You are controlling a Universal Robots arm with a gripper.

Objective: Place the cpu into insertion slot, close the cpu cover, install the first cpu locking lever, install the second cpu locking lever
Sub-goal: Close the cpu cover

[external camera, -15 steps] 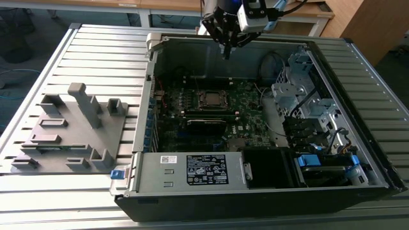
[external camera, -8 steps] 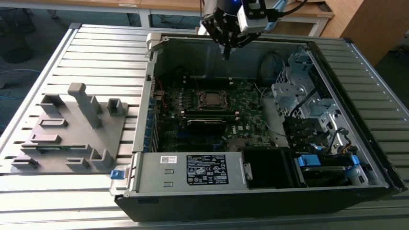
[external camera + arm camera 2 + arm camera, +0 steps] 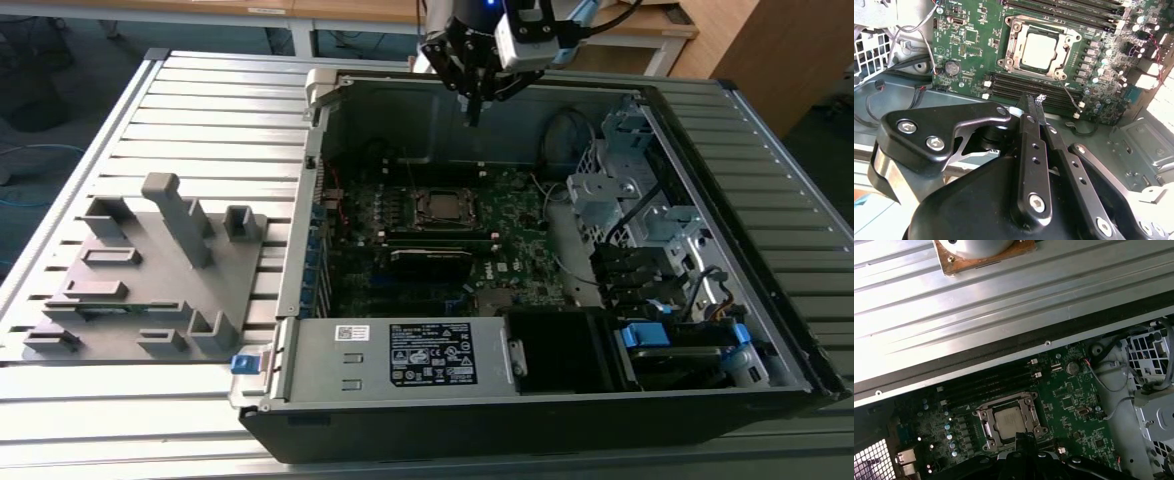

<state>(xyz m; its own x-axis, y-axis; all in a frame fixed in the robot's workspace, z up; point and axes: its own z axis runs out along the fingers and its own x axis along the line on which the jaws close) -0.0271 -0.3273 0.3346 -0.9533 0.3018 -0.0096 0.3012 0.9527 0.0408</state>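
Overhead, the gripper (image 3: pixel 471 110) is held well above the motherboard (image 3: pixel 514 215), its fingers drawn together on nothing. The cpu (image 3: pixel 1041 50) is seated in the insertion slot (image 3: pixel 983 429), and the cpu cover (image 3: pixel 1016 42) appears to lie flat around it. Neighbouring components could be scraped if the tips were lowered off-line.
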